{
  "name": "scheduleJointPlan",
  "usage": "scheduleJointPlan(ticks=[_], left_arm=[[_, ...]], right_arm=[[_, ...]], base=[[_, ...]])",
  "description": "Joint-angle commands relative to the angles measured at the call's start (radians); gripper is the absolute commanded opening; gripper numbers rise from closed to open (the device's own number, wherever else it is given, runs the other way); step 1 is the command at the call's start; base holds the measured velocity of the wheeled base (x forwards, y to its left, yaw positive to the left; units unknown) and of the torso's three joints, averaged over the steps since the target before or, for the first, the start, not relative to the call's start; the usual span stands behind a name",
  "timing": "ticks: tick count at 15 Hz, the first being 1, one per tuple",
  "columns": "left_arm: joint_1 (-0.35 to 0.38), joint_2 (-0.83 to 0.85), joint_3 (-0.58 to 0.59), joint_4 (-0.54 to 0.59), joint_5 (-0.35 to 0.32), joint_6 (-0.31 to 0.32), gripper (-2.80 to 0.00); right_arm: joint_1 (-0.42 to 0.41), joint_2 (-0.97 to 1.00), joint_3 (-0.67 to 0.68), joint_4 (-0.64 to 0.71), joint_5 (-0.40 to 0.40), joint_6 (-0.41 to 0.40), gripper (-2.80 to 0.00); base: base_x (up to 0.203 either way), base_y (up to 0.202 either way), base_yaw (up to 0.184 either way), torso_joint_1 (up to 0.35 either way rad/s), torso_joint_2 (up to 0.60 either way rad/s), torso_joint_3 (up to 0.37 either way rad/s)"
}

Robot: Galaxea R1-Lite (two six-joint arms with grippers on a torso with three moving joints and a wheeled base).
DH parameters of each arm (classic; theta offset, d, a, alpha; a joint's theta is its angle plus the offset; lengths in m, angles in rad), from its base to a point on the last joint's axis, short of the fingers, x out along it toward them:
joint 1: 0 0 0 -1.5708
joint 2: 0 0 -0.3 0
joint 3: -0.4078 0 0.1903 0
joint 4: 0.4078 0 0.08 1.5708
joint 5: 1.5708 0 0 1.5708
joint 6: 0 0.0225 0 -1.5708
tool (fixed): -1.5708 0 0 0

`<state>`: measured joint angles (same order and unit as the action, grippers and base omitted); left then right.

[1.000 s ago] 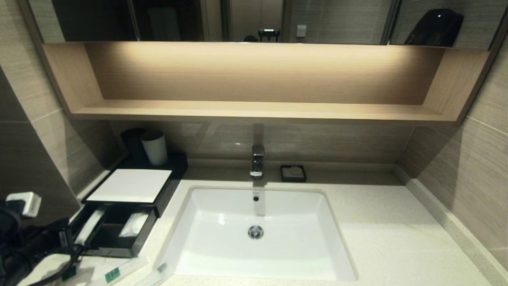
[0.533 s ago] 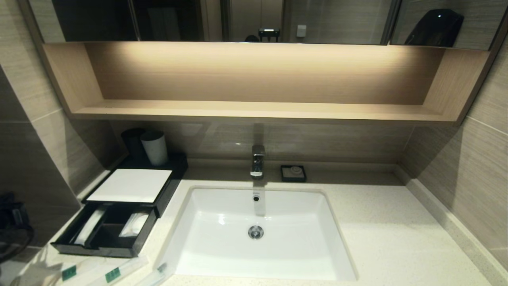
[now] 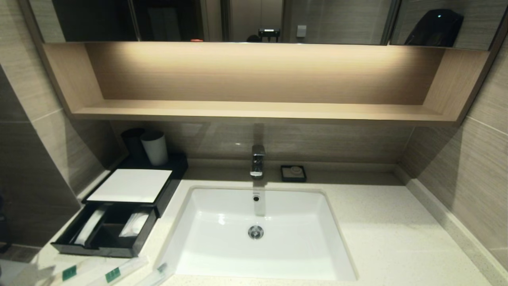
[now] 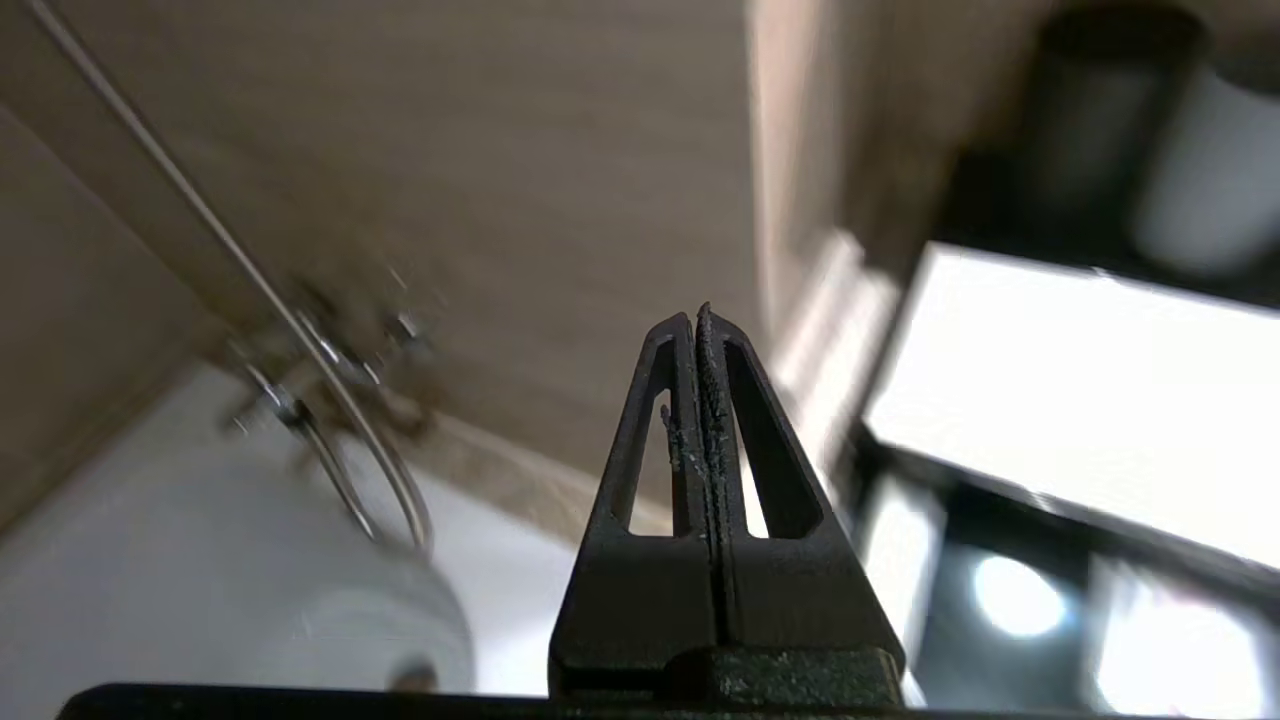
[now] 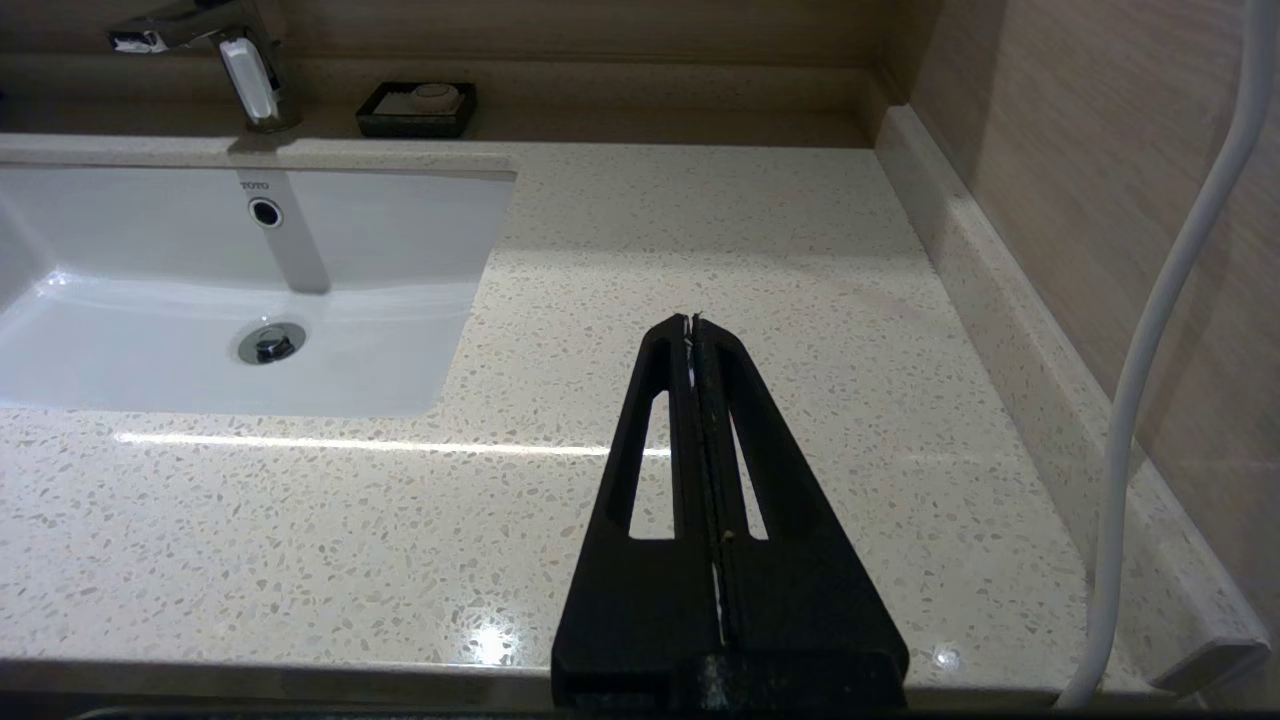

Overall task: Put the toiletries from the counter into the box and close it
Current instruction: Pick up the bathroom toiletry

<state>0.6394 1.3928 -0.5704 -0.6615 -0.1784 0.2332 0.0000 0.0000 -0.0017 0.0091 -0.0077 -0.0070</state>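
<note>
Hovering pinched shut and empty, left gripper (image 4: 697, 320) off beyond the open drawer (image 3: 104, 232); green-labelled packets (image 3: 113, 274) lying lengthwise along the counter (image 3: 389, 238) front, nearest it.

The left gripper (image 4: 697, 320), pressed closed, has apparently pulled back from the drawer, leaving the head view.
</note>
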Motion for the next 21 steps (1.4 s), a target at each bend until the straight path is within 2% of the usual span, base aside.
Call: scheduleJointPlan(ticks=[1, 3, 4, 7, 10, 15, 18, 21], left_arm=[[0.000, -0.112, -0.135, 0.468, -0.052, 0.010, -2.80], [0.001, -0.129, -0.200, 0.691, -0.141, 0.067, -2.80], [0.002, -0.131, -0.212, 0.754, -0.167, 0.137, -2.80], [0.003, -0.127, -0.207, 0.847, -0.205, 0.313, -2.80], [0.004, -0.121, -0.214, 1.020, -0.213, 0.476, -2.80], [0.013, -0.110, -0.211, 1.215, -0.228, 0.703, -2.80], [0.071, -0.098, -0.207, 1.336, -0.210, 0.868, -2.80], [0.132, -0.051, -0.194, 1.374, -0.175, 0.997, -2.80]], right_arm=[[0.001, -0.001, 0.000, 0.000, 0.000, -0.001, -2.80], [0.000, 0.000, 0.000, 0.000, 0.000, -0.001, -2.80], [0.000, 0.000, 0.000, 0.000, 0.000, -0.001, -2.80], [0.000, 0.000, 0.000, 0.000, 0.000, -0.001, -2.80], [0.000, 0.000, 0.000, 0.000, 0.000, -0.001, -2.80], [0.000, 0.000, 0.000, 0.000, 0.000, -0.001, -2.80], [0.000, 0.000, 0.000, 0.000, 0.000, -0.001, -2.80], [0.000, 0.000, 0.000, 0.000, 0.000, -0.001, -2.80]], base=[[0.000, 0.000, 0.000, 0.000, 0.00, 0.000], [0.000, 0.000, 0.000, 0.000, 0.00, 0.000], [0.000, 0.000, 0.000, 0.000, 0.00, 0.000], [0.000, 0.000, 0.000, 0.000, 0.00, 0.000], [0.000, 0.000, 0.000, 0.000, 0.00, 0.000], [0.000, 0.000, 0.000, 0.000, 0.00, 0.000], [0.000, 0.000, 0.000, 0.000, 0.00, 0.000], [0.000, 0.000, 0.000, 0.000, 0.00, 0.000]])
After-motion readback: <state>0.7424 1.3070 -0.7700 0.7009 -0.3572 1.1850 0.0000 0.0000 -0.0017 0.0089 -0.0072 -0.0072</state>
